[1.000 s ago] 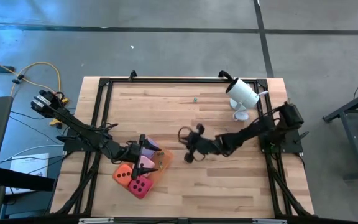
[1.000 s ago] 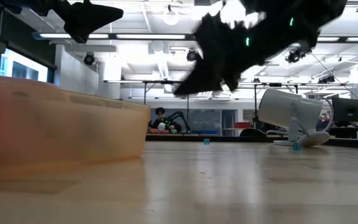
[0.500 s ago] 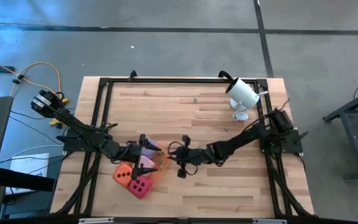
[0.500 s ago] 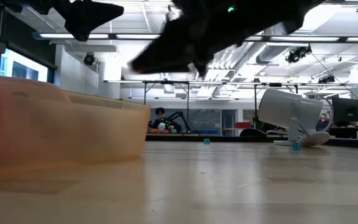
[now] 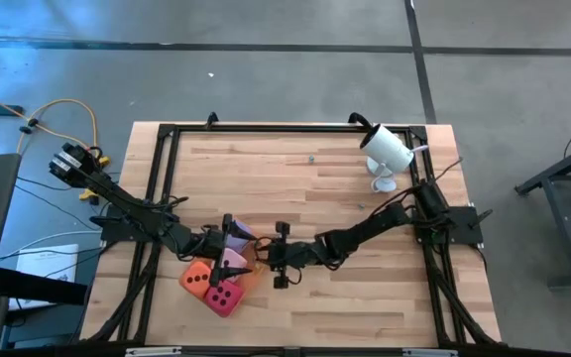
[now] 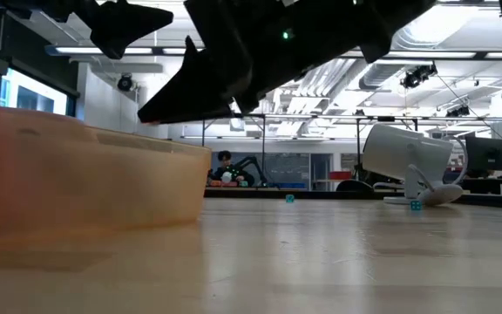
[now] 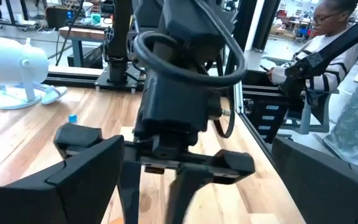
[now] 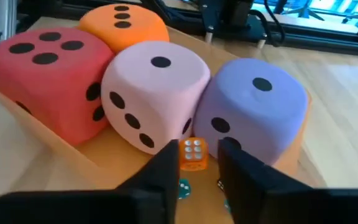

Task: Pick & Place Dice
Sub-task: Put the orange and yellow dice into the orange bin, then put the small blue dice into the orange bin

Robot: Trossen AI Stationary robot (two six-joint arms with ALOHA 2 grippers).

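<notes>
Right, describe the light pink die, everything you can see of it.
The light pink die is a large, soft-looking cube with rounded corners and dark pips: one on its top face, three on a side face. It sits upright in the orange tray, pressed between the magenta die and the purple die, with the orange die behind it. No gripper touches it.

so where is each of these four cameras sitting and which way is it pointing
High view: overhead, facing straight down on the table; both arms show, left gripper over the tray, right gripper beside it.
Low view: at tabletop height, looking across; tray wall, dark arms above.
Left wrist view: faces the right gripper and a seated person.
Right wrist view: past its fingers at four big dice and a tiny orange die.
Shared: the white lamp shows in the high, low and left wrist views.
</notes>
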